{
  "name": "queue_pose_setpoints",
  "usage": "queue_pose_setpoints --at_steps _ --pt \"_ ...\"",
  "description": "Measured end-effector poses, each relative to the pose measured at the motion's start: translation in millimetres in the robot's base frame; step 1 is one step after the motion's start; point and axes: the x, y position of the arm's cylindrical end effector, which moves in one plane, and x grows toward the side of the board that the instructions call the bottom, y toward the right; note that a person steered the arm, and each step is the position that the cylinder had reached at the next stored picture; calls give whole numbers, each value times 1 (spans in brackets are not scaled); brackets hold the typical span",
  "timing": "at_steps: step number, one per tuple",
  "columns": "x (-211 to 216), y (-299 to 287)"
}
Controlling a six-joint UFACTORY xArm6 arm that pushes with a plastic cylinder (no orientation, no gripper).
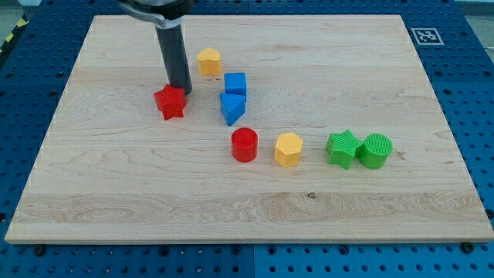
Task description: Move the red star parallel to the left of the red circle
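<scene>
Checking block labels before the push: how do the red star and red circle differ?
Shape: the red star-shaped block has pointed lobes; the red round cylinder block has a smooth round outline.
Position: the star sits nearer the view's top-left; the cylinder sits lower, toward the middle.
Contact: my tip is at the star's upper-right edge; the cylinder has nothing against it.
Both are the same red and rest on the wooden board.

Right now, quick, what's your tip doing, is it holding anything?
My tip: no gripper, holds nothing; it sits against the red star at its upper right edge.
</scene>
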Motion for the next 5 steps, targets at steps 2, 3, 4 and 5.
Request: queue_pose_setpoints --at_steps 2,3,4,5 --pt "20 -40" --pt "31 -51" --pt "49 -46" --pt "58 -41"
